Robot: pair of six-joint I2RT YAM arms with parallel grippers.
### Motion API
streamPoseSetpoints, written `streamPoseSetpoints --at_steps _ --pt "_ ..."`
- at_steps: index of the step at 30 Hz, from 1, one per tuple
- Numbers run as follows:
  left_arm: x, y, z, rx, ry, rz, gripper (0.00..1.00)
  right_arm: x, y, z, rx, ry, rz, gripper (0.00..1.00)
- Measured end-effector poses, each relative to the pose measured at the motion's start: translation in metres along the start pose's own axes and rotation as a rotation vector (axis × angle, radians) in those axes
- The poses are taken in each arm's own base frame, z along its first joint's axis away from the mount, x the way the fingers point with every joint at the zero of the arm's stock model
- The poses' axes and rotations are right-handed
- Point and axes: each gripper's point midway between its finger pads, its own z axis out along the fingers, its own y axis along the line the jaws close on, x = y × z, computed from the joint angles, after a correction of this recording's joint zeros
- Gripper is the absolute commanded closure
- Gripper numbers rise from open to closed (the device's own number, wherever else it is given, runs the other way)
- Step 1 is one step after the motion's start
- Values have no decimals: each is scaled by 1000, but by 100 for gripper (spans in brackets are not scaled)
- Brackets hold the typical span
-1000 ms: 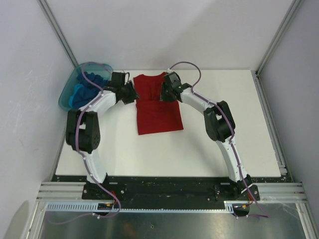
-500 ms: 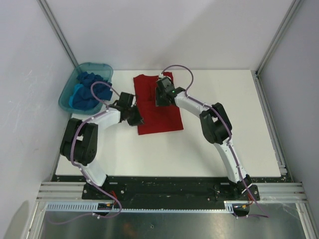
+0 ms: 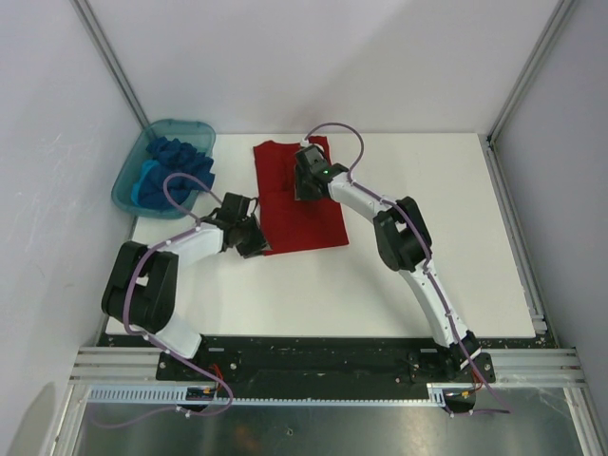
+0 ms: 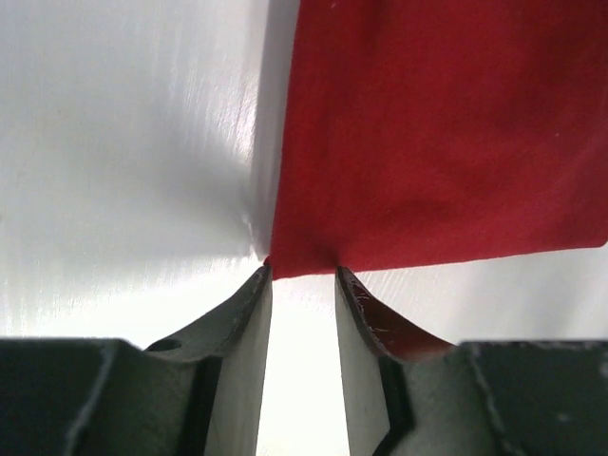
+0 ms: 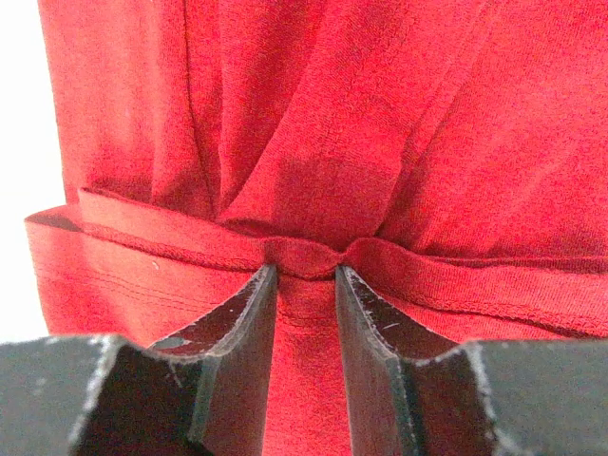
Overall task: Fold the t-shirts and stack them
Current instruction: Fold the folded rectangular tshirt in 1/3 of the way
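Note:
The red t-shirt (image 3: 309,220) lies flat on the white table (image 3: 427,247), partly folded into a long strip. My left gripper (image 3: 256,243) is at its near-left corner. In the left wrist view the jaws (image 4: 302,274) stand narrow with the corner of the red cloth (image 4: 427,142) just beyond the tips. My right gripper (image 3: 306,182) is over the far part of the shirt. In the right wrist view it (image 5: 306,271) pinches a bunched hem fold of the red shirt (image 5: 380,114). The blue t-shirts (image 3: 176,166) lie crumpled in the tub.
The translucent teal tub (image 3: 126,182) stands at the table's far-left corner, beside the left arm. Metal frame posts and white walls close in the back and both sides. A rail runs along the table's right edge (image 3: 518,247).
My left gripper has moved from the shirt's far-left side toward me, down to its near-left corner. My right gripper has stayed over the shirt's far part.

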Motion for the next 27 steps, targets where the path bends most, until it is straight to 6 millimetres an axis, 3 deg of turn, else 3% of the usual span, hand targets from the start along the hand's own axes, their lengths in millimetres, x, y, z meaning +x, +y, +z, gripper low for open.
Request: streamPoseSetpoints --at_steps 7,13,17,22,27 --pt "10 12 1 -28 8 -27 57 0 0 0 0 1 4 63" --pt "6 11 7 -28 -8 -49 63 0 0 0 0 2 4 63" --pt "5 6 12 -16 -10 -62 72 0 0 0 1 1 5 64" --pt "6 3 15 -15 -11 -80 95 -1 -3 0 4 0 15 63" --pt "7 3 14 -10 -20 -95 100 -2 -3 -3 6 2 20 64"
